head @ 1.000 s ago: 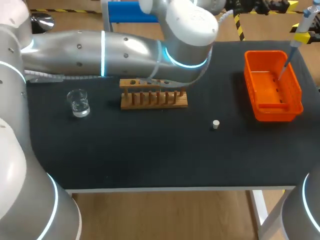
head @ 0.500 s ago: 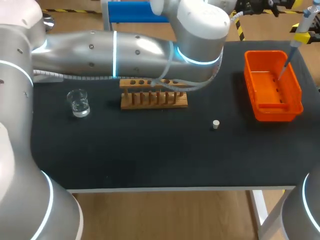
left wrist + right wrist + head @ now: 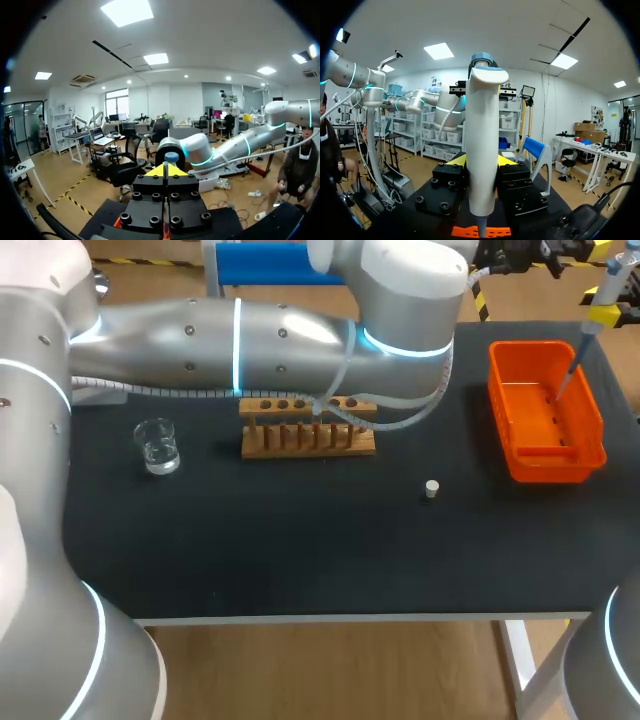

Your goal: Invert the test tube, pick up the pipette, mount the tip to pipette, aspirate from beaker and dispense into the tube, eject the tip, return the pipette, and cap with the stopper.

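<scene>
Ejecting tip (image 3: 562, 385): pipette (image 3: 592, 315), clamped in right gripper (image 3: 481, 161), should be kept upright over orange bin (image 3: 500, 410) centre; left gripper (image 3: 165, 170) fingers are pressed together, nothing seen betw. them.

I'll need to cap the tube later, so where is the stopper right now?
In the head view the stopper stands alone on the table, right of middle, nearer the front edge than the wooden rack and left of the orange bin.

Silver-grey arms (image 3: 150, 340), glowing cyan rings (image 3: 237, 345)
</scene>
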Controlling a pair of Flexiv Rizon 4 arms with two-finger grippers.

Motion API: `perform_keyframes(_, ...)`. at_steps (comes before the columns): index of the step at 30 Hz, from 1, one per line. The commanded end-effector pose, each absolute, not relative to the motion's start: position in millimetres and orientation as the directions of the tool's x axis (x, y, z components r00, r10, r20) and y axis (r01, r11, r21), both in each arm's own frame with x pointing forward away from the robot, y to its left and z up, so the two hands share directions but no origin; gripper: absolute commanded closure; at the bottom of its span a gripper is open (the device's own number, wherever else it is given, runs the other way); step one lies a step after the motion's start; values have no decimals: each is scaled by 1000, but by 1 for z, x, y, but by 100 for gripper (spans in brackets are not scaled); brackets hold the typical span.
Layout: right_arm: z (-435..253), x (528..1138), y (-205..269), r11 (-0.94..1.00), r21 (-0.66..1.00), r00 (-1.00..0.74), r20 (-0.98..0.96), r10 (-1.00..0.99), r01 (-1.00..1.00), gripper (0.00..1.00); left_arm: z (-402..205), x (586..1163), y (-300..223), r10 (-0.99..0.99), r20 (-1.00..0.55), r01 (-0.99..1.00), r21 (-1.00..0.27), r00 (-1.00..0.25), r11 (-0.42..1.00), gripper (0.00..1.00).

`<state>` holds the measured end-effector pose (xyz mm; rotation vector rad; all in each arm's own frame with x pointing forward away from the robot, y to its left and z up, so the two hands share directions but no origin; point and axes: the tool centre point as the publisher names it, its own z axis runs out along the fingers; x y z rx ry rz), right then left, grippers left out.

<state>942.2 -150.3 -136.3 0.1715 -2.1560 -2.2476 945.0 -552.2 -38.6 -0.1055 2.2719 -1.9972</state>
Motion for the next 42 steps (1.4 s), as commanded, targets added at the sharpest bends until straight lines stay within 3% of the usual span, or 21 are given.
perform_keyframes(1, -136, 944, -152, -43, 997, -993, -64, -98, -60, 100, -43, 946, -558, -131, -40, 43, -999, -991, -21, 100)
perform_keyframes(42, -136, 944, -152, -43, 997, -993, -64, -98, -60, 100, -57, 941, -571, -103, -44, 45, -999, -994, 1, 100)
